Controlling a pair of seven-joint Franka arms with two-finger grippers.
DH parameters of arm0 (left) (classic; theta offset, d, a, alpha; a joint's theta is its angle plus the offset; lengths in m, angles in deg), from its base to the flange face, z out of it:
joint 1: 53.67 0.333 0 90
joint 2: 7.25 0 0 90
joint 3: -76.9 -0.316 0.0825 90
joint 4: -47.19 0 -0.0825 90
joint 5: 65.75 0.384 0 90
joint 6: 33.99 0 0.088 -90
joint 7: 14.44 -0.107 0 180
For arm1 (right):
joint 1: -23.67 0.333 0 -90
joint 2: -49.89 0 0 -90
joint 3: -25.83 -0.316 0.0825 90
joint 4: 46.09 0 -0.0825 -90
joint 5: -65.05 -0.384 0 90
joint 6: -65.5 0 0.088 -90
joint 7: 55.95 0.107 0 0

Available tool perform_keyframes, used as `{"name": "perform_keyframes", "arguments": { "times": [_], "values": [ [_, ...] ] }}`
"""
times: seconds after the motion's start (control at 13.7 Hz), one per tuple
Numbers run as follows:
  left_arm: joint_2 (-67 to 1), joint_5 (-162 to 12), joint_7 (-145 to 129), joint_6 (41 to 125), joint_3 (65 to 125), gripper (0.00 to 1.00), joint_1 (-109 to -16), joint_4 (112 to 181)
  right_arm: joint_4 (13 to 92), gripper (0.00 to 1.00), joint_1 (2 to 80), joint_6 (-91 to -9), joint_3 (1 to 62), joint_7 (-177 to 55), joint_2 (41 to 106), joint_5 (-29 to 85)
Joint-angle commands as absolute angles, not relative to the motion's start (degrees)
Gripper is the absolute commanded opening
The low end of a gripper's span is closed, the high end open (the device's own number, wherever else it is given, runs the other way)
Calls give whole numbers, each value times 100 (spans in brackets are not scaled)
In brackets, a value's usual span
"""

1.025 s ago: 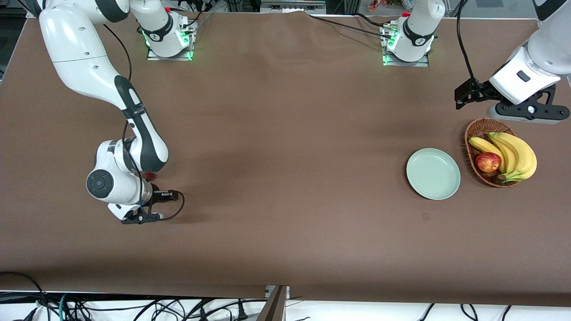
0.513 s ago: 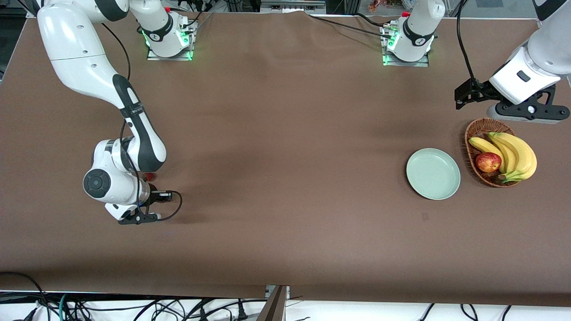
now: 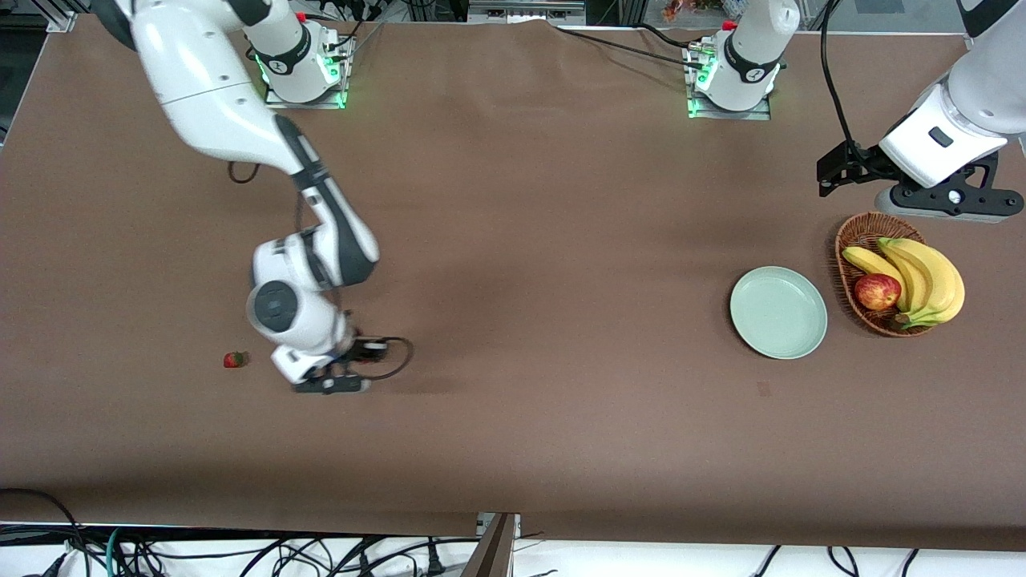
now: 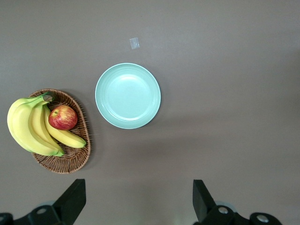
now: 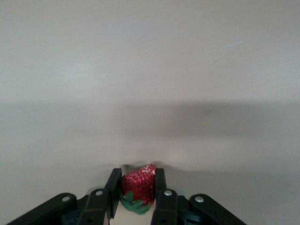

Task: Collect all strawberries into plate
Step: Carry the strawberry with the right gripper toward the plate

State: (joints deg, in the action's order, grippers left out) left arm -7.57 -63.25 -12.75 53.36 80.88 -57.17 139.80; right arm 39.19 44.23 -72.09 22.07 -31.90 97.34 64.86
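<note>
My right gripper (image 3: 332,380) is shut on a red strawberry (image 5: 139,182) with a green cap, held between its fingers (image 5: 112,185) low over the bare cloth. A second strawberry (image 3: 233,360) lies on the table beside it, toward the right arm's end. A third strawberry is not in view. The pale mint-green plate (image 3: 777,312) sits empty toward the left arm's end and also shows in the left wrist view (image 4: 128,95). My left gripper (image 3: 950,200) waits open and empty, up above the table beside the basket; its own view shows the jaws (image 4: 138,197) wide apart.
A brown wicker basket (image 3: 851,238) with bananas (image 3: 930,276) and a red apple (image 3: 877,292) stands beside the plate, toward the left arm's end. A small pale patch (image 3: 763,389) marks the cloth nearer the camera than the plate.
My right arm has swung toward the middle of the table with the strawberry in its fingers. This uncovered the second strawberry on the cloth. The left arm has not moved.
</note>
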Motion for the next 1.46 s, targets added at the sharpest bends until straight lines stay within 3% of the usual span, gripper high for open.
{"name": "perform_keyframes", "arguments": {
  "times": [0.0,0.37,0.59,0.81,0.88,1.03,1.39],
  "values": [
    [-822,-6214,-1312,5232,8103,100,-5719,13815,3540,12,5247,-7486,2284,-1795,10015,6479],
    [-822,-6214,-1312,5232,8103,100,-5719,13824,2275,12,6566,-7923,2284,143,10779,6479],
    [-822,-6214,-1312,5232,8103,100,-5719,13824,2150,13,7155,-8732,2284,390,11105,6487],
    [-822,-6214,-1312,5232,8103,100,-5719,13815,2150,16,7385,-8848,2284,540,11159,6487],
    [-830,-6205,-1312,5232,8103,100,-5719,13815,2150,22,7420,-8857,2284,540,11167,6479],
    [-830,-6214,-1312,5232,8103,100,-5728,13815,2132,100,7421,-8849,2319,497,11115,6487],
    [-830,-6223,-1312,5232,8103,100,-5728,13815,2123,100,6719,-8042,2302,321,10536,6479]
  ]
}}
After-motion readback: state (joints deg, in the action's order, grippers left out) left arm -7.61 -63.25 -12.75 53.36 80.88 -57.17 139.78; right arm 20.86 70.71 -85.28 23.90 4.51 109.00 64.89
